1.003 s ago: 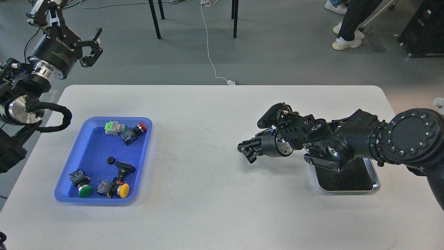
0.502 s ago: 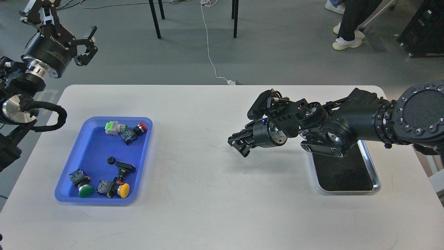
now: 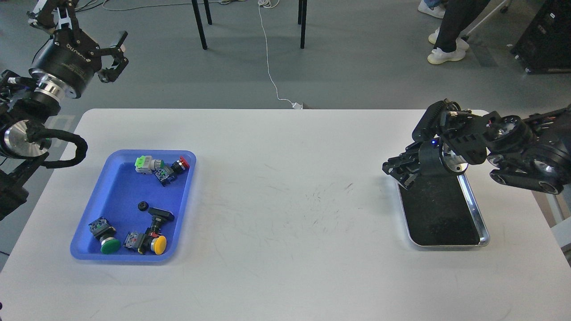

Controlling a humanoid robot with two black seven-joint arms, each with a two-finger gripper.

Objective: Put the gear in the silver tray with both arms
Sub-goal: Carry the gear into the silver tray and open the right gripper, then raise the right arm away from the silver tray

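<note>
Right arm pulled back over the silver tray (image 3: 473,209).
Your right gripper (image 3: 397,171), jaws apparently empty but width unclear, retreated from mid-table; the gear (image 3: 142,206) lies in the blue tray (image 3: 89,249), far left; left gripper (image 3: 117,55) spread wide.

A blue tray (image 3: 118,166) on the white surface (image 3: 285,187) holds several push buttons; a white cable (image 3: 269,58) trails on the floor.

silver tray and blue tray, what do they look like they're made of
The silver tray looks like polished metal: its raised rim is bright and mirror-like, and its flat bottom reads dark and reflective. The blue tray looks like moulded plastic: uniform saturated blue, soft rounded corners, and only a dull sheen along its rim. Both are judged by look alone.
</note>
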